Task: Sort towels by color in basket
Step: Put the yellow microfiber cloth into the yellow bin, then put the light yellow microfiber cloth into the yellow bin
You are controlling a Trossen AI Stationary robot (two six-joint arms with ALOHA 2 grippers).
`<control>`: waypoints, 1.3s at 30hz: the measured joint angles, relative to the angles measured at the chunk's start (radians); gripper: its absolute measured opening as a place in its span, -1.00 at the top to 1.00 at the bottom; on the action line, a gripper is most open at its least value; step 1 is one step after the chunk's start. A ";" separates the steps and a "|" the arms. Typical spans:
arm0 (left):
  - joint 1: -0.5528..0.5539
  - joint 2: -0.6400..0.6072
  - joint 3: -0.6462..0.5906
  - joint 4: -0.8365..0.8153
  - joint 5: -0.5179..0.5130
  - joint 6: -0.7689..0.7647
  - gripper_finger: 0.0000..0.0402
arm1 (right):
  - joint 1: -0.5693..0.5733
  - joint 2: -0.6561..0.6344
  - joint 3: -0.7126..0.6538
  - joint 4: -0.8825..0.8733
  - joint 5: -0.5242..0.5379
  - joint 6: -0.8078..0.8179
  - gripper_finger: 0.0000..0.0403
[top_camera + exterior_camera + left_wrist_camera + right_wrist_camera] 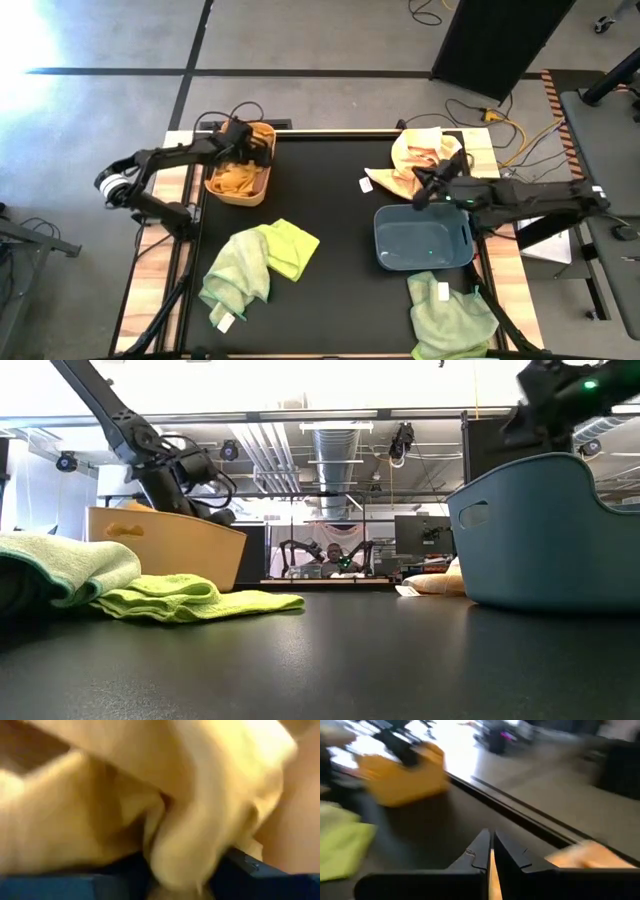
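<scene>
Mustard orange towels (238,178) fill a tan basket (262,188) at the table's far left. My left gripper (243,148) reaches into it from above and is shut on a mustard towel (150,795). A pile of pale peach towels (415,152) lies at the far right. My right gripper (418,197) hovers at the pile's near edge, above the blue basket (425,240), and is shut on a thin strip of peach cloth. Light green towels lie near left (258,262) and near right (450,318). My left gripper pinches a thick fold of the mustard towel (182,862) between its two fingers (250,870), reaching down into the tan basket. The cloth bulges out ahead of the fingers and fills the wrist view. The rest of the towel lies in the basket. My right gripper pinches a thin edge of a pale peach towel (492,877) between its nearly closed fingers (477,855). More of the peach cloth (590,855) trails off beside the fingers. In the low view the blue basket hides whether the towel is lifted clear.
The blue basket (545,530) stands at the table's right, between the peach pile and the near-right green towel. The tan basket (165,545) stands at the far left. Bare black tabletop (340,250) lies in the middle. Cables run beyond the far edge.
</scene>
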 joint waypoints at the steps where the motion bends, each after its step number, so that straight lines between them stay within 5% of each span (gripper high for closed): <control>1: 0.000 -0.018 -0.001 -0.011 -0.005 0.013 0.19 | -0.005 0.054 0.039 -0.042 0.035 0.037 0.94; 8: -0.001 -0.212 -0.001 -0.109 -0.004 0.102 -0.07 | -0.172 0.436 0.291 -0.328 0.038 0.166 0.79; 16: -0.050 -0.458 -0.003 -0.185 0.087 0.257 -0.30 | -0.490 0.789 0.498 -0.431 -0.318 0.082 0.19; 21: -0.104 -0.562 -0.004 -0.161 0.199 0.348 -0.31 | -0.631 0.944 0.578 -0.424 -0.324 0.098 -0.02; 29: -0.240 -0.634 -0.004 -0.103 0.215 0.491 -0.31 | -0.718 1.091 0.656 -0.463 -0.333 0.118 0.02; 39: -0.443 -0.673 -0.159 0.105 0.217 0.434 -0.31 | -0.719 1.100 0.722 -0.562 -0.235 0.126 0.13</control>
